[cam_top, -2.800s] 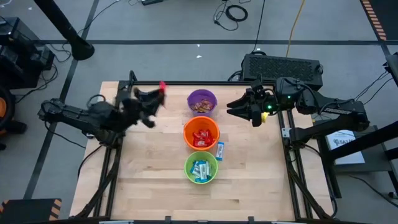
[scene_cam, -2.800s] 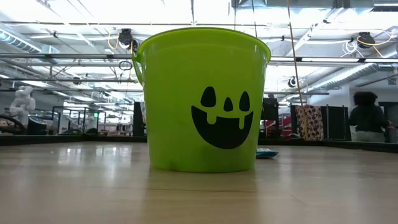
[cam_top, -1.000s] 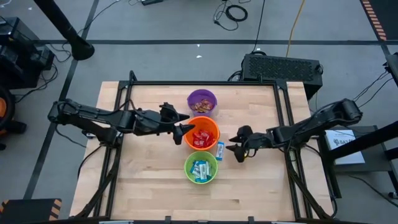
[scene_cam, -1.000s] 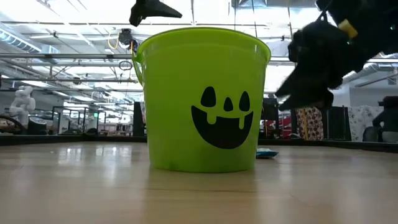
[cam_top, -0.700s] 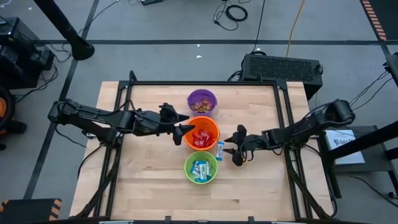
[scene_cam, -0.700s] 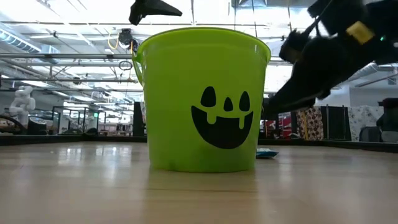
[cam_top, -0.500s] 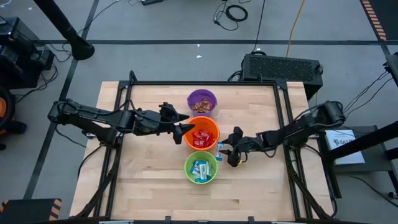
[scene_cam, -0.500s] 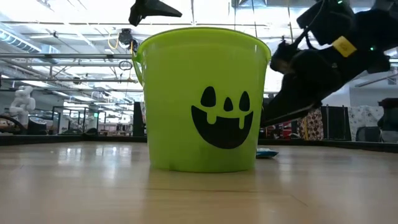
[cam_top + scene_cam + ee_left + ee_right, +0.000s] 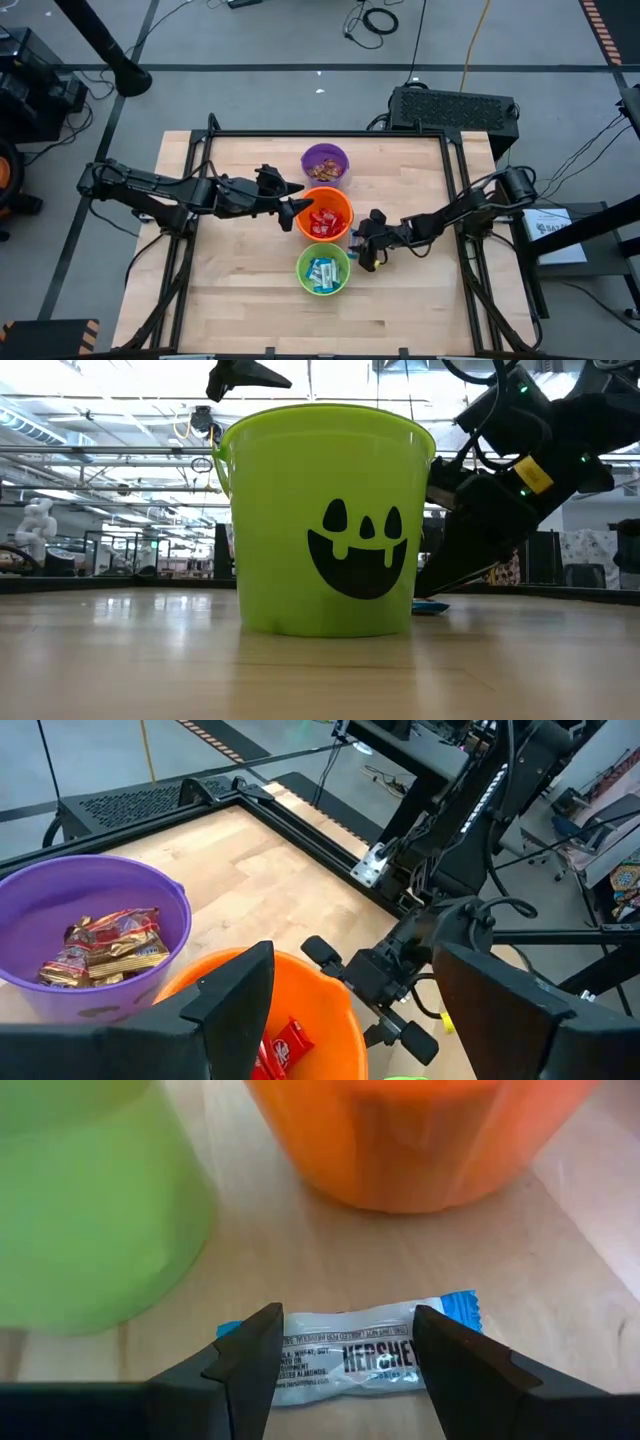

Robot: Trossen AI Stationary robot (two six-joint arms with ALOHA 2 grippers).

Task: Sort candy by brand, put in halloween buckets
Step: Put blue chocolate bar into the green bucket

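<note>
Three buckets stand in a row down the table's middle: purple (image 9: 325,163) with brown bars, orange (image 9: 324,214) with red bars, green (image 9: 323,269) with blue-and-white bars. One blue-and-white bar (image 9: 349,1351) lies flat on the table right of the orange and green buckets (image 9: 355,239). My right gripper (image 9: 343,1358) is open just above this bar, its fingers standing across the bar's length; I cannot tell if they touch it. My left gripper (image 9: 296,212) is open and empty over the orange bucket's left rim.
A black frame runs along the table's left, far and right edges (image 9: 457,215). Bare wood lies left of the buckets, toward the near edge and at the right. A dark keyboard-like unit (image 9: 455,106) sits beyond the far right corner.
My right gripper has come toward the near edge and dropped low, from beyond the loose bar until it stands just over it beside the green and orange buckets. The left arm has come down from left of the purple bucket to over the orange bucket's rim. The bar has not moved.
</note>
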